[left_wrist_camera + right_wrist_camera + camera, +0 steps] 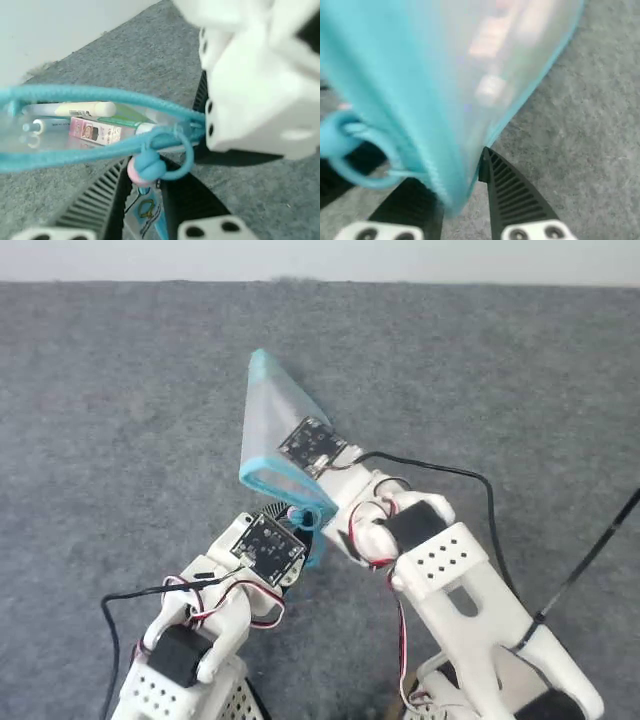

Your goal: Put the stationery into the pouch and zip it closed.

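Note:
A clear pouch point(272, 410) with blue trim is lifted off the grey carpet, its mouth open toward the arms. Through that mouth point(75, 150) I see a white pen point(75, 109), a pink box point(95, 131) and a green item point(125, 120) inside. My right gripper point(297, 473) is shut on the pouch's zipper edge point(455, 197). The left gripper point(300, 532) is shut on the zipper pull point(145, 169), a blue loop with a pink bead and a hanging tag. That pull also shows in the right wrist view point(350, 145).
Grey carpet point(120, 420) covers the table on all sides. The right arm's white body point(260, 90) stands close beside the left gripper. Black cables point(440, 470) trail from both arms.

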